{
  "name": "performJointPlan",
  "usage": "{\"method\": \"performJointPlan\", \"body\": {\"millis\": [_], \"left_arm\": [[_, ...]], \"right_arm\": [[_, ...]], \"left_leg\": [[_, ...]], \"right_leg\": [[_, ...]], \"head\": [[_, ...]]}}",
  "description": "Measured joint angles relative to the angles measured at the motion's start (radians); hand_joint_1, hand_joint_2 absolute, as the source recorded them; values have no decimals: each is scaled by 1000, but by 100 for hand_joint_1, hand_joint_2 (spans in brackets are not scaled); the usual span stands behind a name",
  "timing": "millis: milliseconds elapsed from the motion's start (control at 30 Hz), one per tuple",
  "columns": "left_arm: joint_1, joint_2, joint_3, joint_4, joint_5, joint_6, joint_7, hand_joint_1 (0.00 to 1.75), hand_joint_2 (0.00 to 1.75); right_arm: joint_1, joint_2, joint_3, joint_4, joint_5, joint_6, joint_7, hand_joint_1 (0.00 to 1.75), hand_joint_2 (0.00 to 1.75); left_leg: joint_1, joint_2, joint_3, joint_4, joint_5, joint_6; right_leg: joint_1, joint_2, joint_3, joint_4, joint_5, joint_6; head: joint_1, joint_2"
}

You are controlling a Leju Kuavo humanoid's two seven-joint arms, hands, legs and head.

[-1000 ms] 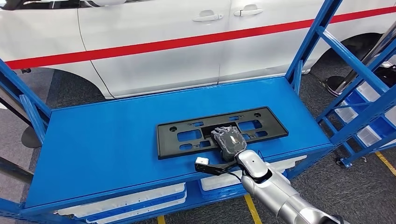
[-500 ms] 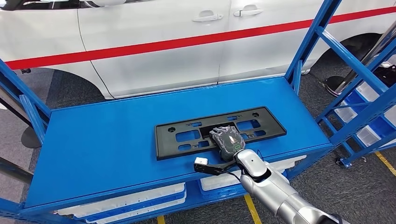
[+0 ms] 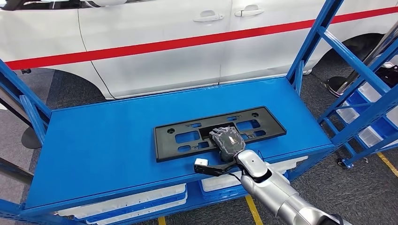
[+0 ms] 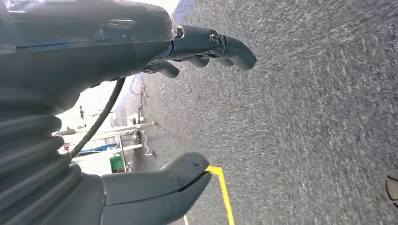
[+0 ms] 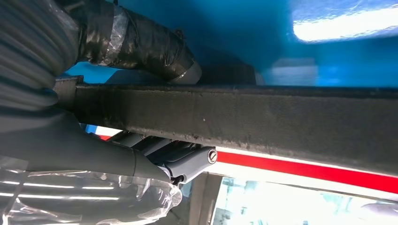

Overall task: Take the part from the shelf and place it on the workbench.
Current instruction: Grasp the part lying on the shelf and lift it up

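Note:
The part, a flat black plastic plate frame with several cutouts, lies on the blue top shelf right of its middle. My right hand grips its near long edge at mid-length, palm on top. In the right wrist view the part's black edge runs across, with the taped thumb on one face and the fingers on the other. My left hand hangs over grey carpet, fingers apart and holding nothing.
A white car with a red stripe stands close behind the shelf. Blue uprights frame the shelf's right end, and another blue rack stands further right. White bins sit on the lower level. A yellow floor line runs below.
The part and my right hand on it have shifted slightly left across the shelf.

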Motion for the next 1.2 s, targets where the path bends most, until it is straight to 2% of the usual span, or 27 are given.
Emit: {"method": "performJointPlan", "body": {"millis": [200, 333, 433, 533, 567, 600, 667, 700, 733, 767, 800, 833, 900, 933, 1000, 1033, 1067, 1100, 1167, 1200], "left_arm": [[-1, 0, 12, 2, -18, 12, 33, 0, 175], [-2, 0, 24, 3, -28, 15, 41, 0, 175], [-2, 0, 29, 4, -40, 16, 41, 0, 175], [-3, 0, 30, 4, -51, 16, 41, 0, 175], [-5, -1, 30, 4, -55, 16, 40, 0, 175], [-6, -2, 30, 4, -60, 16, 39, 0, 175], [-7, -4, 30, 4, -67, 16, 38, 0, 175], [-7, -4, 30, 4, -70, 16, 38, 0, 175], [-7, -4, 31, 4, -74, 16, 38, 0, 175], [-7, -4, 31, 4, -76, 16, 38, 0, 175], [-7, -5, 32, 4, -78, 16, 38, 0, 175], [-7, -6, 32, 4, -79, 16, 38, 0, 175], [-8, -8, 33, 4, -81, 16, 38, 0, 175], [-8, -8, 34, 4, -83, 16, 38, 0, 175], [-9, -9, 35, 4, -90, 16, 38, 0, 175], [-9, -10, 36, 4, -93, 16, 37, 0, 175], [-8, -10, 36, 4, -96, 16, 37, 0, 175], [-8, -11, 37, 4, -99, 16, 37, 0, 175], [-8, -12, 39, 4, -104, 16, 36, 0, 175], [-8, -13, 41, 4, -106, 16, 34, 0, 175]], "right_arm": [[36, -8, -6, -133, -91, -61, -51, 175, 175], [74, -20, -32, -272, -73, -147, -58, 175, 175], [109, -39, -45, -355, -7, -181, -60, 175, 175], [134, -58, -48, -399, 40, -194, -51, 175, 175], [139, -65, -49, -406, 52, -199, -49, 175, 175], [144, -72, -49, -410, 63, -203, -47, 175, 175], [153, -83, -49, -414, 88, -210, -42, 175, 175], [159, -88, -49, -414, 101, -212, -38, 175, 175], [165, -93, -49, -414, 116, -212, -33, 175, 175], [169, -98, -48, -414, 128, -213, -30, 175, 175], [171, -103, -48, -414, 139, -213, -29, 175, 175], [172, -107, -47, -414, 146, -214, -28, 175, 175], [171, -114, -47, -415, 163, -215, -24, 175, 175], [171, -118, -46, -415, 177, -215, -17, 175, 175], [169, -132, -39, -415, 206, -215, 6, 175, 175], [166, -140, -33, -416, 217, -216, 20, 175, 175], [162, -148, -25, -416, 222, -216, 33, 175, 175], [159, -156, -15, -417, 225, -216, 45, 175, 175], [154, -171, 6, -418, 226, -216, 66, 175, 175], [153, -178, 16, -419, 226, -216, 76, 175, 175]], "left_leg": [[-5, 0, -4, 2, 0, 0], [-9, -1, -8, 3, -1, 2], [-14, -2, -9, 5, -4, 8], [-12, -1, -8, -2, 6, 22], [-9, 1, -8, -7, 12, 28], [-6, 2, -9, -12, 17, 33], [-7, 4, -15, -14, 22, 38], [-8, 4, -19, -13, 23, 39], [-9, 3, -23, -11, 25, 39], [-10, 3, -27, -9, 27, 38], [-11, 3, -30, -6, 28, 36], [-11, 2, -33, -3, 29, 34], [-12, 2, -39, 2, 33, 25], [-12, 1, -41, 3, 37, 18], [-13, 0, -46, 1, 47, 2], [-12, -1, -50, 3, 47, -5], [-11, -2, -57, 12, 34, -12], [-10, -2, -69, 40, 5, -18], [-6, -2, -106, 151, -88, -29], [-4, -2, -123, 217, -127, -33]], "right_leg": [[-2, 0, -4, 0, 2, 2], [-6, -1, -6, 0, 2, 4], [-10, -2, -6, -2, 1, 11], [-13, -2, -5, -2, 0, 21], [-13, -2, -10, 14, -15, 22], [-13, -2, -23, 48, -44, 21], [-11, -2, -72, 170, -121, 20], [-10, -2, -96, 232, -148, 20], [-10, -2, -108, 269, -156, 20], [-10, -3, -103, 269, -144, 19], [-10, -3, -79, 230, -115, 17], [-10, -3, -41, 162, -83, 13], [-5, -3, 21, 47, -46, 4], [-1, -2, 32, 19, -41, 0], [4, -2, 26, 12, -33, -10], [2, -4, 21, 8, -27, -17], [0, -6, 15, 5, -19, -26], [-3, -8, 7, 1, -9, -34], [-2, -10, -14, 0, 9, -44], [-2, -11, -27, 2, 17, -46]], "head": [[0, 0], [0, 0], [0, 0], [0, 0], [0, 0], [0, 0], [0, 0], [0, 0], [0, 0], [0, 0], [0, 0], [0, 0], [0, 0], [0, 0], [0, 0], [0, 0], [0, 0], [-1, 0], [-1, 0], [-1, 0]]}}
